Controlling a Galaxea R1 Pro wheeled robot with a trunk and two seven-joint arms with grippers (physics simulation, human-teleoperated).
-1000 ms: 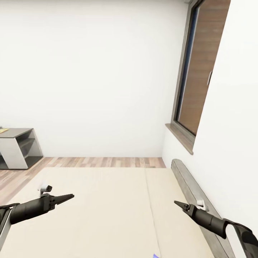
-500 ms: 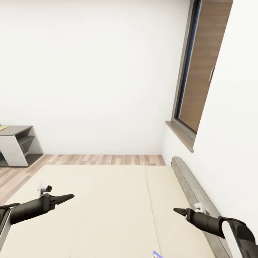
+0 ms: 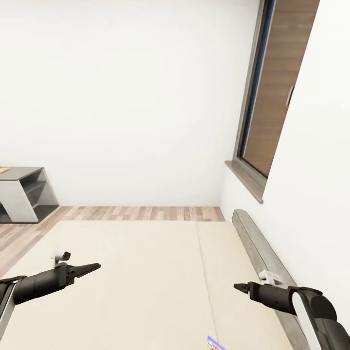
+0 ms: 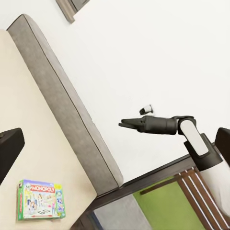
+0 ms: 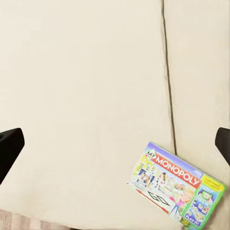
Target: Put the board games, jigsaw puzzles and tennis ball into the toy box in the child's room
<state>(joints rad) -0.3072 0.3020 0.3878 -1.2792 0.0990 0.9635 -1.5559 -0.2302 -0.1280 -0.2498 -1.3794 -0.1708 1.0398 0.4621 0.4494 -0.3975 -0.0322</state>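
Observation:
A board game box (image 5: 176,187) with a green-and-white cover and a red band lies flat on the beige bed (image 3: 146,272), near the mattress seam. Its corner (image 3: 214,344) shows at the bottom edge of the head view, and the box (image 4: 40,199) also appears in the left wrist view beside the grey headboard (image 4: 62,105). My right gripper (image 3: 236,287) hovers over the bed above and beyond the box, open and empty. My left gripper (image 3: 97,266) hangs over the bed's left half, open and empty. The toy box is out of view.
The headboard (image 3: 257,253) runs along the white right wall, under a window (image 3: 272,97) with a sill. A grey shelf unit (image 3: 24,194) with something yellow on top stands on the wood floor (image 3: 136,213) at the far left.
My right gripper has sunk lower and drawn slightly left. The head view has shifted a little, so more of the game box corner shows. The left arm has not moved.

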